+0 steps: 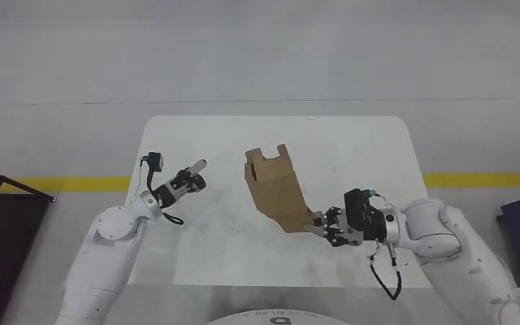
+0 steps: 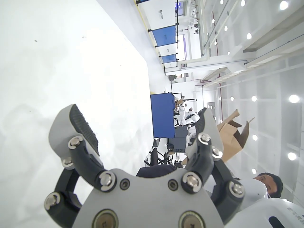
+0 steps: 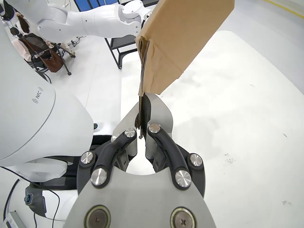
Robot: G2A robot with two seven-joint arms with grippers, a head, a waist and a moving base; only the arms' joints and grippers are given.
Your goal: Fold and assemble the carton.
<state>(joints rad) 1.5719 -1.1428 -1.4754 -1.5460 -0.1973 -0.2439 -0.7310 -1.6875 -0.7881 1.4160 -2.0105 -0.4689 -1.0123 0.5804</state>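
Carton check, both arms.

The right gripper (image 1: 318,221) is clamping a bottom flap of the carton (image 1: 275,191). In the right wrist view you are seeing both pads (image 3: 147,107) pressing flat against the thin cardboard edge, jaws drawn tight on it.

The carton is being held up off the table (image 1: 357,138), over the table's middle and a little toward its robot-side edge. It is tilting, with its free end leaning away from the gripper toward the table's far side. That free end is standing open, and you are seeing two short flaps sticking up with a notch between them. The body is looking only part-folded: one crease is running along its length, and the walls are lying close together near the clamped end.

The left gripper (image 1: 198,174) is hovering over the table's left part, well apart from the carton and touching nothing. Its jaws are standing wide open. In the left wrist view you are seeing the two ribbed pads (image 2: 83,124) spread far apart, with bare table surface showing past them.

A yellow floor line (image 1: 73,184) is showing out past the table's left and right edges.
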